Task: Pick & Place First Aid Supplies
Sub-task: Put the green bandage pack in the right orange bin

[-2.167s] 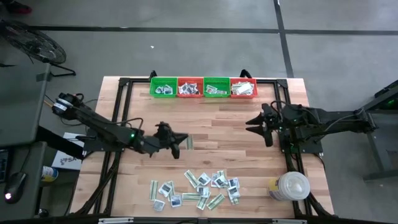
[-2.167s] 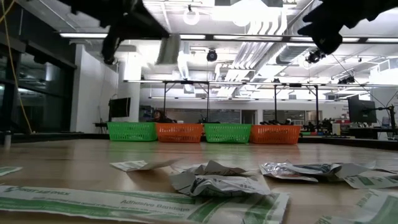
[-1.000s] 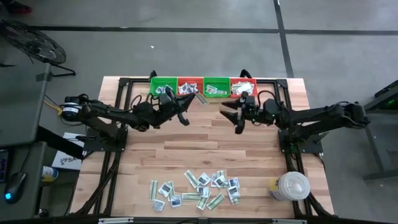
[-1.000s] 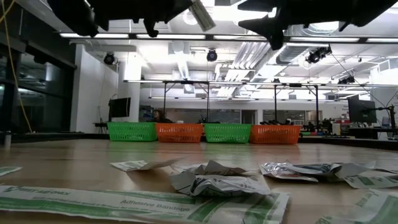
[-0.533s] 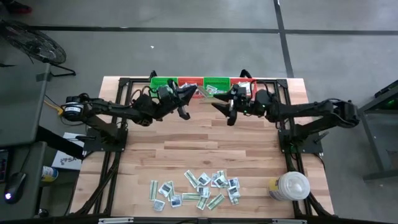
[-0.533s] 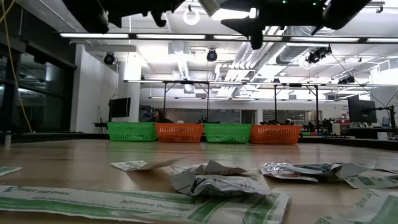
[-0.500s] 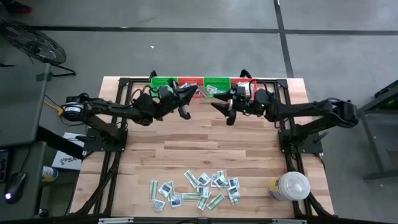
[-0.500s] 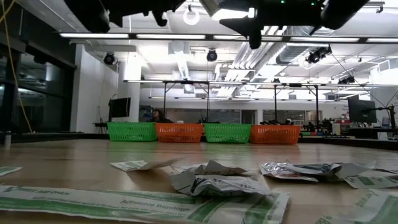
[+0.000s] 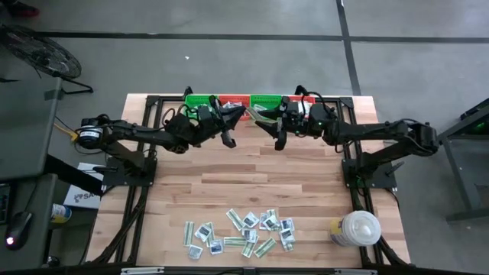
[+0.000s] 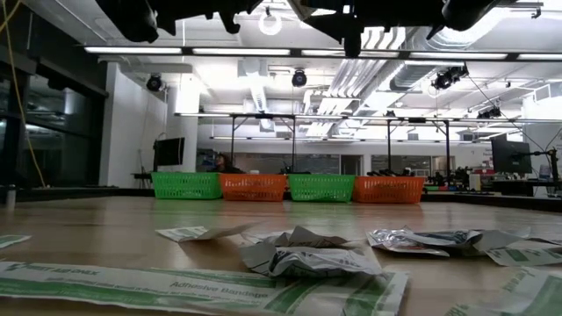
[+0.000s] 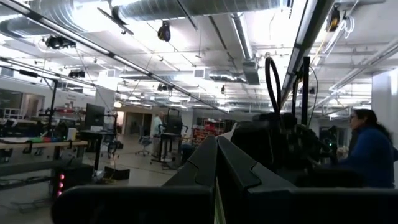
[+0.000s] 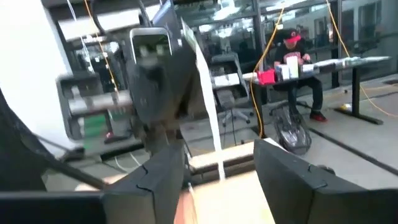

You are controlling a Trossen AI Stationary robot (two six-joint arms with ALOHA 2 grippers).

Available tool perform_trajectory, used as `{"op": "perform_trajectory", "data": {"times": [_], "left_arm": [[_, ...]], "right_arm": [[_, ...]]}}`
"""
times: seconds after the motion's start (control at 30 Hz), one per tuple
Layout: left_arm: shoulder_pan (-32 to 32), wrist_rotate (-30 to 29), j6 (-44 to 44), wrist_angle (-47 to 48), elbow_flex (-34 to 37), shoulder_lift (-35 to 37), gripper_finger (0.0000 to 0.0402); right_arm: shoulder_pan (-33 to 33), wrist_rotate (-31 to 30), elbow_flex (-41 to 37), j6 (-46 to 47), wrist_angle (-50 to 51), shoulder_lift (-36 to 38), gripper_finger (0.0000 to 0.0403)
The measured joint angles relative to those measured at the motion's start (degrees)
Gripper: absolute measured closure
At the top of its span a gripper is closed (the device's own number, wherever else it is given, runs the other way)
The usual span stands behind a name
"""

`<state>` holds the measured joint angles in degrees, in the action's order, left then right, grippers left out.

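Note:
My left gripper (image 9: 233, 119) is shut on a narrow pale-green strip packet (image 9: 242, 114) and holds it in the air just in front of the row of green and red baskets (image 9: 264, 100). My right gripper (image 9: 267, 133) faces it from the right, open. In the right wrist view the strip (image 12: 208, 124) shows edge-on between my right fingers (image 12: 163, 174); I cannot tell whether it reaches in between them. Many more first aid supplies (image 9: 241, 232) lie flat in a loose heap near the table's front edge. My left gripper pinches the strip packet between its two shut fingers (image 11: 205, 165). The strip's one end (image 11: 216, 208) shows as a thin green line in the seam between them. The strip sticks out past the fingertips toward my right gripper, lifted clear of the table.
Four baskets stand side by side at the far edge, green (image 10: 186, 185), red (image 10: 253, 187), green (image 10: 321, 187) and red (image 10: 388, 189), with packets in them. A big white round lidded container (image 9: 359, 228) stands at the front right. A person (image 11: 367, 149) sits beyond the table.
My right gripper has gone toward the table's left and far edge, close up to the left gripper and the strip. My left gripper has risen a lot with the strip, which stays clear of the table.

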<state>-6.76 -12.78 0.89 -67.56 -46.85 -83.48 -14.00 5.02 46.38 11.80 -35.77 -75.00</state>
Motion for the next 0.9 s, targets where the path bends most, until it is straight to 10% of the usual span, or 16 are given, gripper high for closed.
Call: {"op": "perform_trajectory", "data": {"times": [0.63, 0.9], "left_arm": [[0.0, 0.0, -1.2, 0.2, 0.0, 0.0, 0.0401], [0.0, -0.3, -1.4, 2.0, 0.0, 0.0, 0.0401]], "right_arm": [[-0.7, 0.5, 0.0, -0.3, -0.1, 0.0, 0.0394], [-0.7, 2.1, 0.0, 0.0, 0.1, 0.1, 0.0401]]}}
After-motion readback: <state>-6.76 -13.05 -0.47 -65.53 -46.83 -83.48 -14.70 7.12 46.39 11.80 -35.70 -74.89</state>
